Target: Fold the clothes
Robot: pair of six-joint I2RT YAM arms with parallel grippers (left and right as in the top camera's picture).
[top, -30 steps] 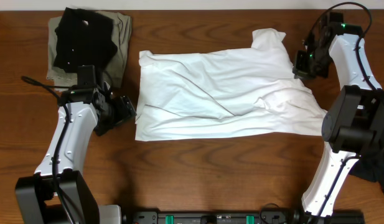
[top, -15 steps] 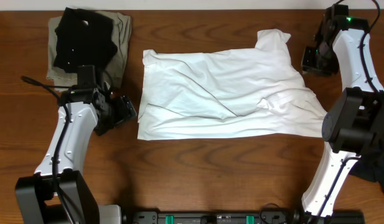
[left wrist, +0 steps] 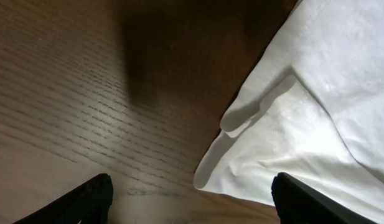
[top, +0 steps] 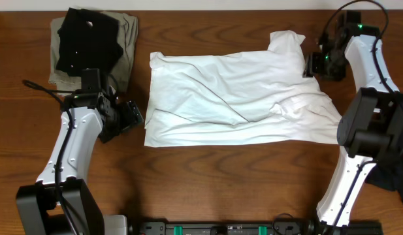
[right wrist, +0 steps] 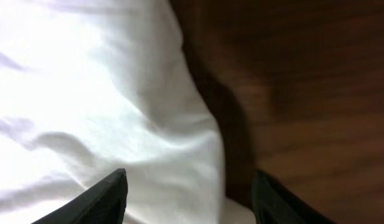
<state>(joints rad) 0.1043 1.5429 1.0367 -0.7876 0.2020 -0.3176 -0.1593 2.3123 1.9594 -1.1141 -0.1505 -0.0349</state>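
Across the middle of the brown wooden table (top: pixel 221 183) I see the wrinkled white T-shirt (top: pixel 234 98) spread flat. My left gripper (top: pixel 134 116) sits just off its left edge, fingers wide and empty. My right gripper (top: pixel 313 65) hangs at its upper right edge, fingers parted over the cloth. Far left, the folded black shirt (top: pixel 87 39) carries a white mark too small to read.

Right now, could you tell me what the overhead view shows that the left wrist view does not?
Only overhead: the whole white T-shirt, the black shirt on the olive garment, and the right arm. Only left wrist: a close look at the folded-over hem corner ahead of its open fingers. Both: the T-shirt's edge lying on the wooden table.
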